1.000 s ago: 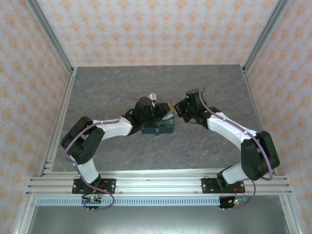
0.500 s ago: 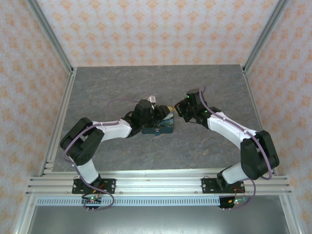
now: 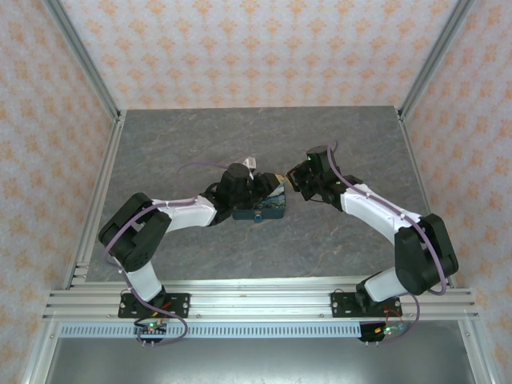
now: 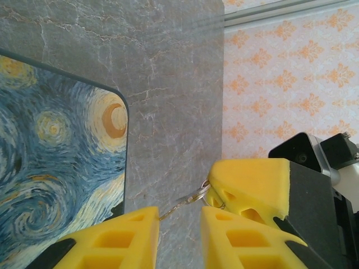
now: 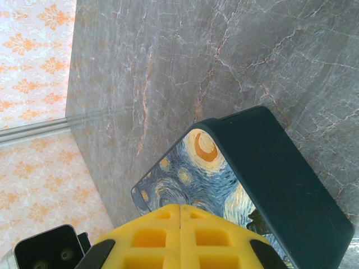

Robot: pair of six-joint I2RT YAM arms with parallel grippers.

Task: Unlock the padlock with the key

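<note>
Top view. Your left gripper (image 3: 272, 183) lay over the blue swirl-print box (image 3: 262, 210) near the centre of the grey table (image 3: 192, 140); your right gripper (image 3: 289, 181) pointed in from 3 o'clock, the two nearly tip to tip at the box's 1 o'clock corner.

The top camera sat high above and behind the near edge, looking down and forward across the whole grey table (image 3: 264, 144). Each wrist camera rode low and close, slanting down at the tabletop. All three took in the swirl-print box (image 3: 260, 212); both wrist views shared its moon corner.
</note>
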